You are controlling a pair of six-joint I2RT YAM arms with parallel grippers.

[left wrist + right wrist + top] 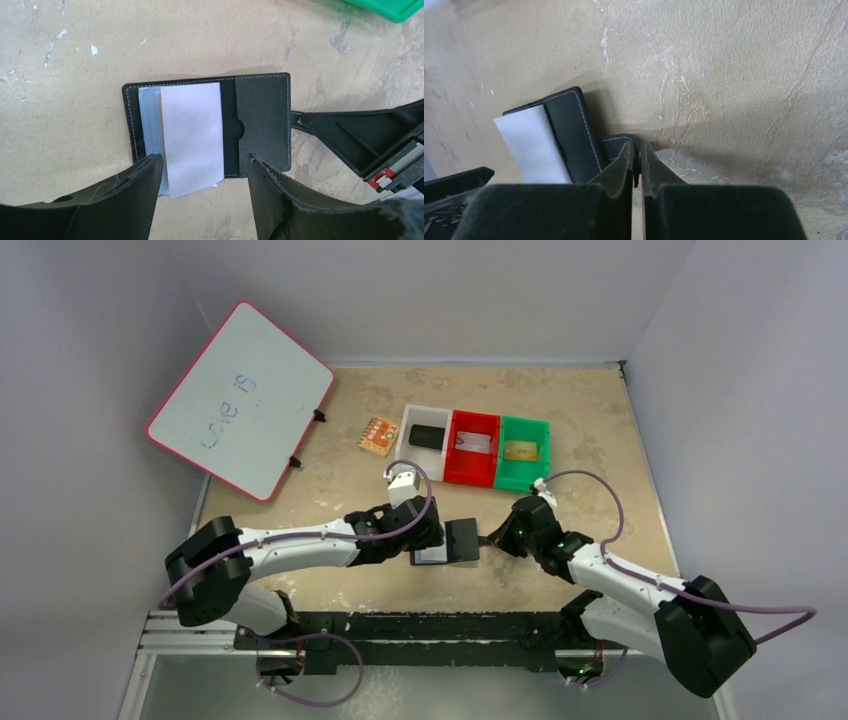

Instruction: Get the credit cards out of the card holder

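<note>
**A:** Where's the wallet (262, 125)?

**B:** It's lying open and flat on the counter (560, 410), between the two arms. A pale card (192, 135) sticks partway out of its blue-grey side.

**A:** And the jaws?

**B:** The right jaws pinch the short strap tab (616, 145), pinning the wallet down. The left jaws are spread on either side of the card's free end, and I can't tell if they touch it.

**A:** Which step is this?

**B:** Probably the last card. A silver card (472, 443) already lies in the red tray (471, 416), and a gold card (520, 450) in the green tray (525, 421). Next, the left jaws should close on that free end and draw it straight out while the strap is held.
</note>
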